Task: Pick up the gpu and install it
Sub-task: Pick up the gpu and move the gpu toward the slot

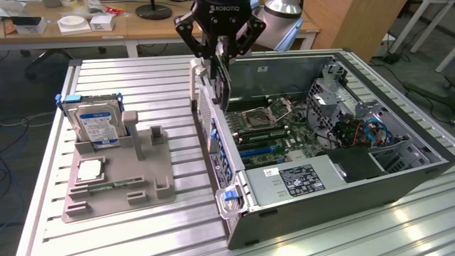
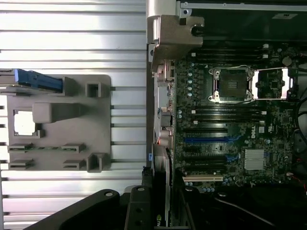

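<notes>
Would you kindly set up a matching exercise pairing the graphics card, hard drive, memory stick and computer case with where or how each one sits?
Things:
1. graphics card
2. hard drive
3. memory stick
4. computer case

States:
A. lying flat in the grey holder
B. open on its side, on the exterior view's right
C. held upright in the gripper, over the case's edge
D. standing on edge in the grey holder

Pairs: 1-C, 2-D, 3-A, 4-B.
</notes>
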Robot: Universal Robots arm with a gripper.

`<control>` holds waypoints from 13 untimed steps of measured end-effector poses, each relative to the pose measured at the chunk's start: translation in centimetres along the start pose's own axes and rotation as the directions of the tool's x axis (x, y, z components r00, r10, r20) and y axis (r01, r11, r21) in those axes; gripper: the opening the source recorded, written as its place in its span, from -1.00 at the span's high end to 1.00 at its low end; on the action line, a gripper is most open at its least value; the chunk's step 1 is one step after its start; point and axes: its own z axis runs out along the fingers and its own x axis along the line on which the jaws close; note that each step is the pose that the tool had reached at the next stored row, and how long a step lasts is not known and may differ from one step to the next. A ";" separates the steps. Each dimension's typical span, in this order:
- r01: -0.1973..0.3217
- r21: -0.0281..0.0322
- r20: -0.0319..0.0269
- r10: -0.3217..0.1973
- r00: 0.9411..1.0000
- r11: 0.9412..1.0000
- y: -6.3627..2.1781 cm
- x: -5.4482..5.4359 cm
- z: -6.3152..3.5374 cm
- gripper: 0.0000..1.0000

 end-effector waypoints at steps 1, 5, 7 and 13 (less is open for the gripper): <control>0.000 0.000 0.000 0.000 1.000 1.000 0.01 -0.3 0.01 0.47; 0.000 0.000 0.000 0.000 1.000 1.000 0.04 -1.9 0.04 0.47; 0.000 0.000 0.000 0.000 1.000 1.000 0.06 -2.4 0.05 0.47; 0.000 0.000 0.000 0.000 1.000 1.000 0.09 -4.0 0.08 0.47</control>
